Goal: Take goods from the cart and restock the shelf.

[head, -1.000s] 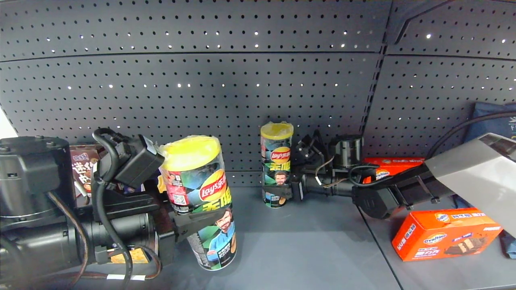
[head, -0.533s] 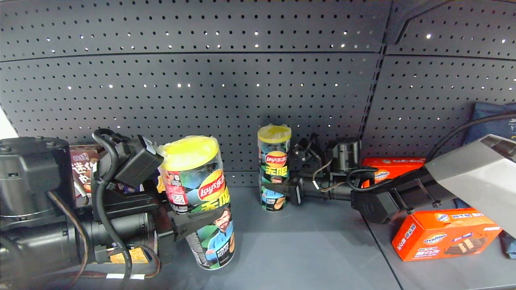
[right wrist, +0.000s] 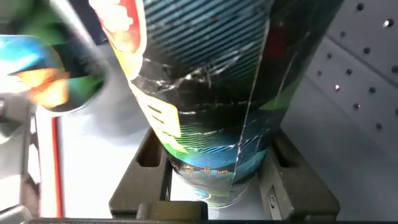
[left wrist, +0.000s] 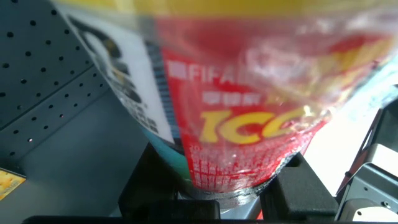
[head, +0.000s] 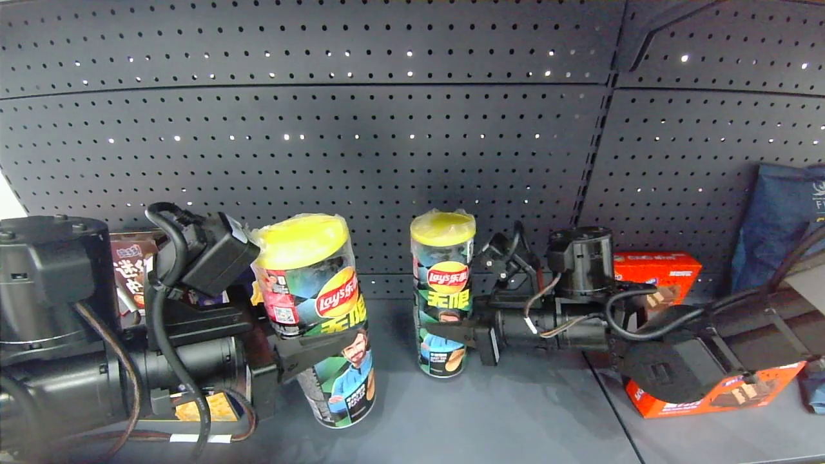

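Observation:
Two tall chips cans with yellow lids stand over the dark shelf floor. My left gripper is shut on the nearer can at the front left, gripping its middle; that can tilts slightly. In the left wrist view the same can sits between the dark fingers. My right gripper is shut on the second can, upright at mid shelf, coming at it from the right. The right wrist view has this can held between both fingers.
A perforated back wall closes the shelf. Orange boxes sit at the back right and front right, the latter partly under my right arm. A blue bag stands far right. A brown box is behind my left arm.
My right arm has drawn its can away from the back wall toward the shelf's front. The left arm and its can have stayed almost still.

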